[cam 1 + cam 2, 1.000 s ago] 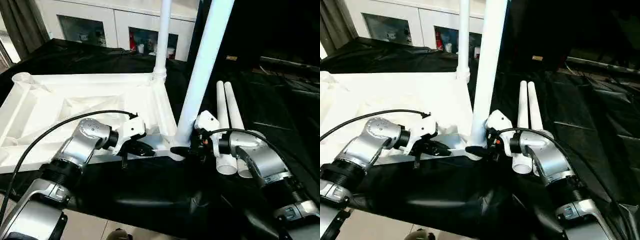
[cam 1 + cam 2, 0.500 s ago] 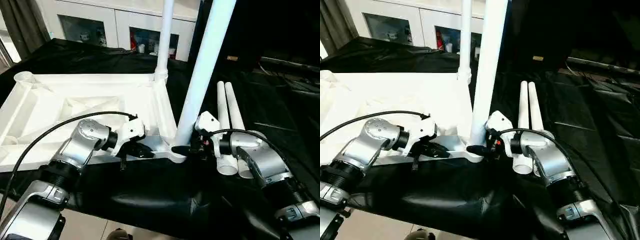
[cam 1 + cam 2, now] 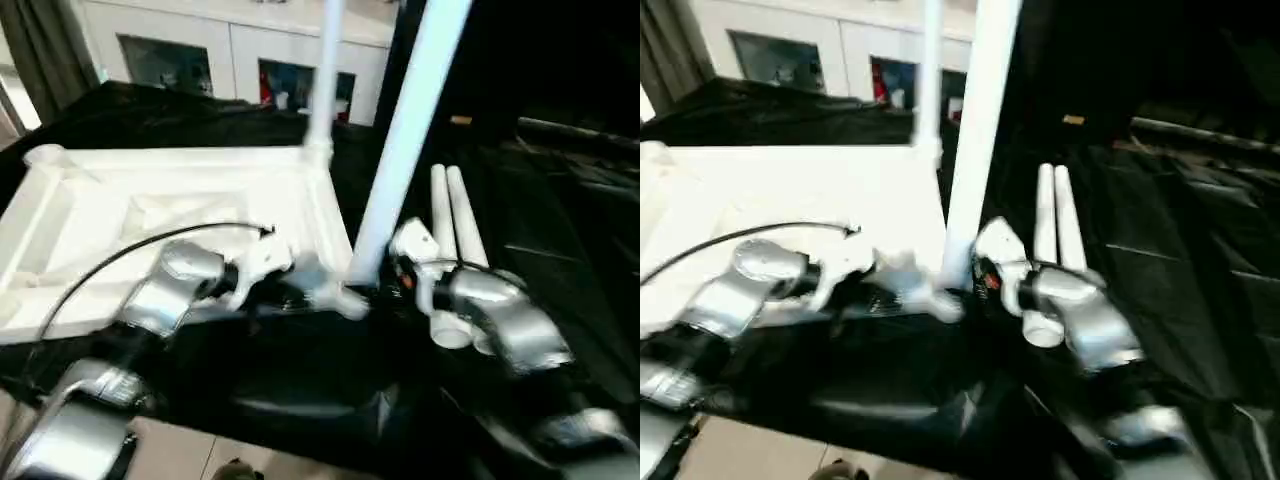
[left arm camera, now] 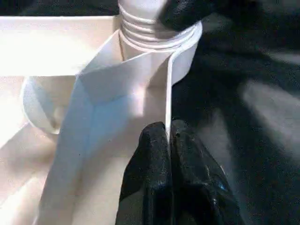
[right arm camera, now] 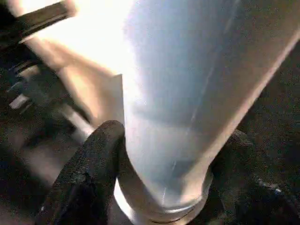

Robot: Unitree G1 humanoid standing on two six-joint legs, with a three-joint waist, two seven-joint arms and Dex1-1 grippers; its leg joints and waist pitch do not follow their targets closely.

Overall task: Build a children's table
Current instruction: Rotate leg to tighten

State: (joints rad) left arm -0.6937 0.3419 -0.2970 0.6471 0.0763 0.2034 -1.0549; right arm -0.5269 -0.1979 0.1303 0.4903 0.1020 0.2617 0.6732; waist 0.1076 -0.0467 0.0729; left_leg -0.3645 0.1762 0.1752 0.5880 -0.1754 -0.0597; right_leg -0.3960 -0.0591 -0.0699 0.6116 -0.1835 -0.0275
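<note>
Children's table tabletop (image 3: 150, 200) lies upside down, ribbed underside up, on black cloth (image 3: 300, 390), at about 10 o'clock in the head view. One leg (image 3: 323, 80) stands in the far corner socket, a second leg (image 3: 400, 140) stands in the near corner socket. Two loose legs (image 3: 450, 220) lie side by side at 3 o'clock. Left gripper (image 4: 169, 140) jaws pinch a thin rib at the tabletop's near edge. Right gripper (image 5: 164, 164) jaws straddle the near leg's base, touching both sides. White glass-door cabinet (image 3: 210, 60) at 12 o'clock.
</note>
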